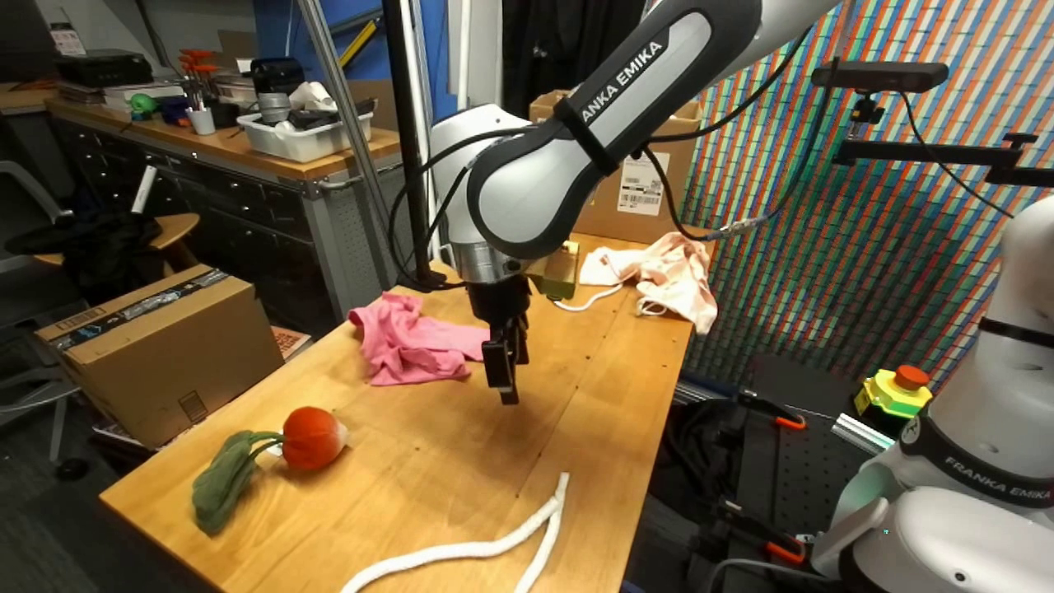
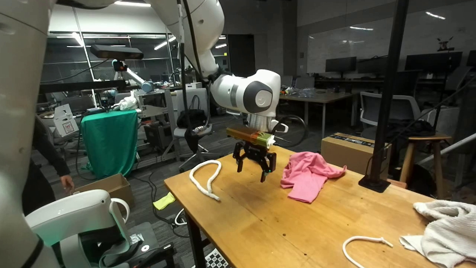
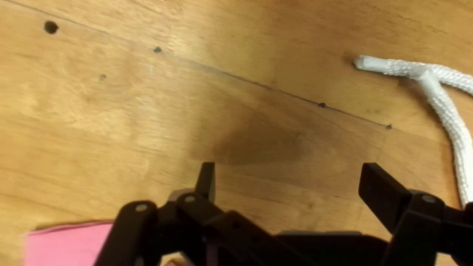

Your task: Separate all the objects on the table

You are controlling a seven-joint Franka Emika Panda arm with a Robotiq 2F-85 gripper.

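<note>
So the black two-finger gripper (image 2: pixel 251 176) is hanging in the air over the wooden table (image 1: pixel 461 469), fingers spread well apart, and all you see between them in the wrist view is bare tabletop, so it's got hold of nothing. It's roughly between two of the things to sort: a crumpled bright pink cloth (image 2: pixel 308 175) and a thick white braided rope (image 3: pixel 456 129). The rope is bent into a loop close to the table's edge in an exterior view, and in the wrist view its ends meet. Then there's a round orange-red and white plush vegetable (image 1: pixel 313 438) with floppy green fabric leaves, lying on the wood near an edge, apart from the pink cloth. Over at another part of the table there's a rumpled pale cloth (image 2: pixel 450 232), with a curved white cord (image 2: pixel 366 237) lying just beside it, can't tell if those two actually touch
</note>
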